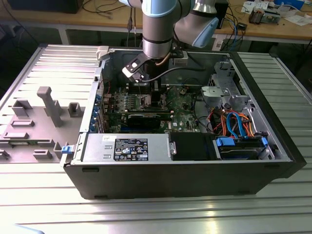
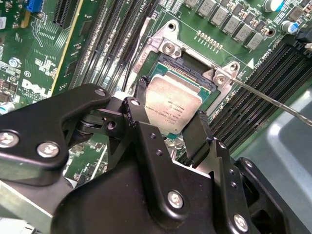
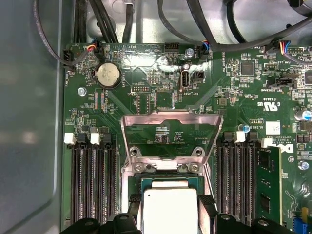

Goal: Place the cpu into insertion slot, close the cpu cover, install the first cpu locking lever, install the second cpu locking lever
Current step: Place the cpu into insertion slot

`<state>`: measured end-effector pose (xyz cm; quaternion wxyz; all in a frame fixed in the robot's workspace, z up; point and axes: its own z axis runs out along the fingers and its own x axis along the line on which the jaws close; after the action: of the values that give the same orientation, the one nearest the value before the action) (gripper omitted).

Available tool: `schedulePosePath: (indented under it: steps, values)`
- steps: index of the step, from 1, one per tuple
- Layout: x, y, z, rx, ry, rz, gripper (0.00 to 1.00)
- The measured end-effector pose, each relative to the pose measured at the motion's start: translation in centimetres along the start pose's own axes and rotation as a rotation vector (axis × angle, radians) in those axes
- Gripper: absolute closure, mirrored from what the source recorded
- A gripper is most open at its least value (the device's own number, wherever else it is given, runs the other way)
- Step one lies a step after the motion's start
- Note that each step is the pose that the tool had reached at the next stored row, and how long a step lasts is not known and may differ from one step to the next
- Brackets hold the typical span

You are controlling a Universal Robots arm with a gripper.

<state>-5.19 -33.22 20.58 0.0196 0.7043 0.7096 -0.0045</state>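
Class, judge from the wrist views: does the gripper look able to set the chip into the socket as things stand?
Probably yes. The gripper holds the chip right at the socket, and the cover stands swung open, off the socket, so nothing seems to block the opening.

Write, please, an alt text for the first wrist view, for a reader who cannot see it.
The end effector grips the silvery cpu by two opposite edges, right at the insertion slot of a green motherboard. The cpu cover stands open beyond the slot, and black memory slots run along both sides.
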Motion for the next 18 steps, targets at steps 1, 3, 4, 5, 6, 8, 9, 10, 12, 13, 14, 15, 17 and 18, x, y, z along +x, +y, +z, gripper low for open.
schedulePosePath:
  steps: [1,3,4,5,6,8,9,10,12,13,14,15,17,18]
  values:
    - [0.01,-0.02,0.03,0.0,0.0005,0.0,0.45]
    - [0.04,-0.05,0.08,0.0001,0.0009,0.0,0.45]
    - [0.07,-0.08,0.12,0.0,0.0012,0.0,0.45]
    - [0.1,-0.09,0.14,0.0001,0.0013,0.0,0.45]
    - [0.14,-0.09,0.2,0.0001,0.0013,0.0,0.45]
    - [0.23,-0.13,0.35,0.0,0.0013,0.001,0.45]
    - [0.23,-0.14,0.41,0.0001,0.0013,0.003,0.45]
    - [0.23,-0.15,0.43,0.0004,0.001,0.007,0.45]
    - [0.21,-0.16,0.47,0.0003,0.0012,0.011,0.45]
    - [0.2,-0.15,0.48,0.0003,0.0013,0.012,0.45]
    - [0.18,-0.15,0.51,0.0004,0.0012,0.014,0.45]
    - [0.15,-0.16,0.54,0.0006,0.001,0.014,0.45]
    - [0.16,-0.16,0.6,0.0005,0.001,0.014,0.45]
    - [0.16,-0.15,0.69,0.0004,0.0011,0.014,0.45]
